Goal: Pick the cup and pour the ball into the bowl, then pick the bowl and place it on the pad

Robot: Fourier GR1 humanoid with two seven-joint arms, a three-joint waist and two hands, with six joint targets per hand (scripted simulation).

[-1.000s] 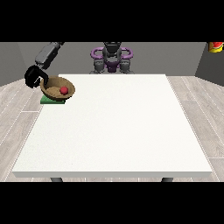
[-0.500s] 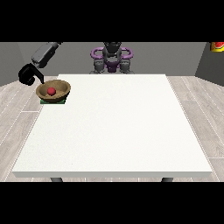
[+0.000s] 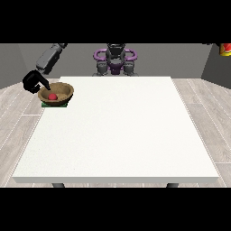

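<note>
Front view: the brown bowl (image 3: 56, 94), with the red ball (image 3: 53, 96) inside, sits on the green pad (image 3: 54, 104) at the worktop (image 3: 122, 131) edge. The hand at the view's left (image 3: 33, 82) is at the bowl's rim; whether it grips, I cannot tell. Pouring and placing look done; only letting go seems left. The cup shows partly at the top right edge.

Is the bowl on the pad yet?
Yes: the bowl, red ball inside, sits on the green pad showing beneath it.

Grey robot torso (image 3: 115, 63), purple ring shoulders, grey arm (image 3: 50, 57), black hand (image 3: 34, 81)
</note>
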